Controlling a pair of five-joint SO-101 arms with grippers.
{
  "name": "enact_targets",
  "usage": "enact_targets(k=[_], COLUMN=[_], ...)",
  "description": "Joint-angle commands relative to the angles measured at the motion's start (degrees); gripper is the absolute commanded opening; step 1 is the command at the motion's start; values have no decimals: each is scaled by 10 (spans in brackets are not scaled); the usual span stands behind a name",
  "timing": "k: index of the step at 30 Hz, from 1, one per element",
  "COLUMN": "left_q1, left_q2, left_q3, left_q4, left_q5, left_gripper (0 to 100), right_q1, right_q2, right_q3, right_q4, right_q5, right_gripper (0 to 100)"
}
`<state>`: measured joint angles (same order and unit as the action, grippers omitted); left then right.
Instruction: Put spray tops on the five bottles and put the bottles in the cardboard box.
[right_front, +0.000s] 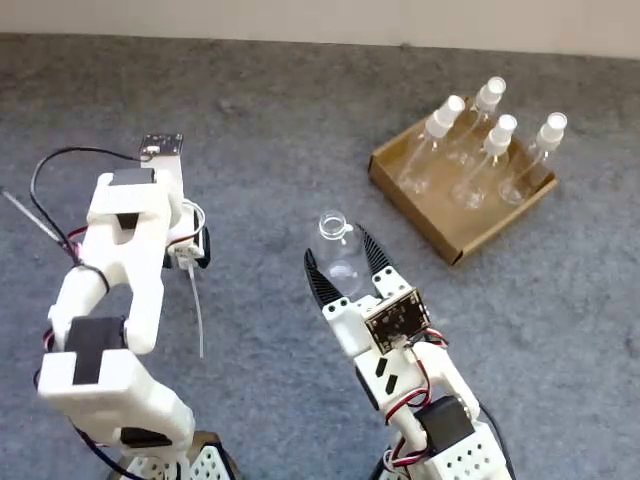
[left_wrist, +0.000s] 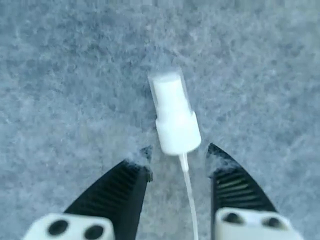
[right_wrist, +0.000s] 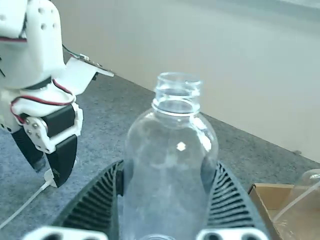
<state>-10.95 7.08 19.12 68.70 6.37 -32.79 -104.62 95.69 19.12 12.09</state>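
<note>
4 of 5 look done: four capped bottles (right_front: 430, 150) sit in the cardboard box (right_front: 420, 215) at 2 o'clock. Right end effector (right_front: 336, 246) pinches the last bottle (right_front: 345, 268) near centre, neck open. Left end effector (left_wrist: 180, 149) at 9 o'clock is spread either side of the spray top (left_wrist: 172, 115), which lies on the tabletop (right_front: 270, 120). My read of what's left: grab the top, fit it, box the bottle.

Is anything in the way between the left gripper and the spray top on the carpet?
Nothing visible. The spray top lies on bare carpet just past the open fingertips of the left gripper, with its dip tube running between them.
</note>
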Motion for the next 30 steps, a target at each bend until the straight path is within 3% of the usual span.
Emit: enact_targets(k=[1, 10, 15, 24, 30], left_q1=[8, 7, 8, 12, 63], left_q2=[15, 46, 57, 64, 22], left_q3=[-26, -26, -27, -30, -51], left_q4=[-54, -67, -67, -98, -95], left_q5=[10, 11, 10, 5, 9], left_gripper=[141, 139, 42, 45, 46], right_q1=[-3, -3, -3, -3, -3], right_q2=[-7, -7, -7, -7, -7], right_q3=[92, 92, 92, 92, 92], right_q4=[3, 3, 3, 4, 4], right_q5=[-1, -1, -1, -2, -3], right_gripper=[67, 67, 67, 67, 67])
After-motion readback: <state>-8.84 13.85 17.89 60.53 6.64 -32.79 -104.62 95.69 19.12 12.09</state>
